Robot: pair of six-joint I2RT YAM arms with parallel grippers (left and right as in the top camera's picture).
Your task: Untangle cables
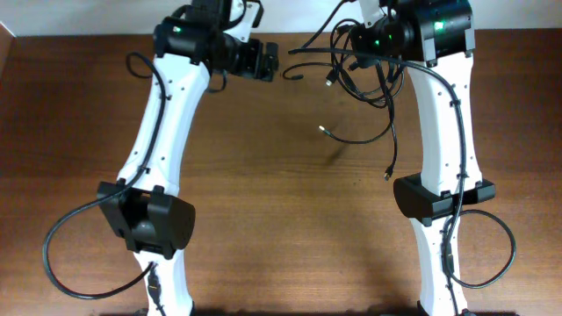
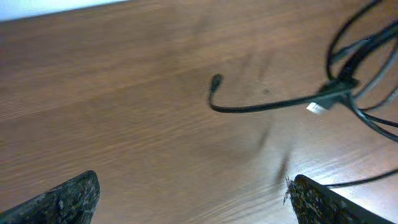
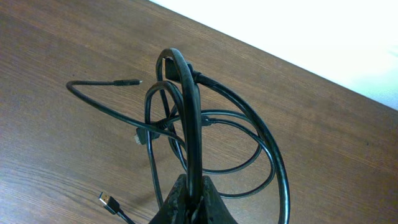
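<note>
A tangle of thin black cables (image 1: 364, 75) hangs from my right gripper (image 1: 349, 37) at the table's far right. Loose ends with plugs dangle toward the table (image 1: 323, 129) (image 1: 387, 174). In the right wrist view the gripper (image 3: 191, 186) is shut on one cable, and the looped cables (image 3: 186, 118) rise in front of it above the wood. A USB plug (image 3: 107, 200) hangs at the lower left. My left gripper (image 1: 274, 60) stands open just left of the tangle, nothing between its fingers (image 2: 68, 199). Ahead of the left gripper (image 2: 189, 190) are a cable end (image 2: 216, 81) and a connector (image 2: 323, 102).
The brown wooden table (image 1: 281, 202) carries only the two white arms, whose bases (image 1: 149, 219) (image 1: 439, 197) stand near the front with their own thicker black leads. A white wall edge runs along the table's far side (image 3: 323, 43).
</note>
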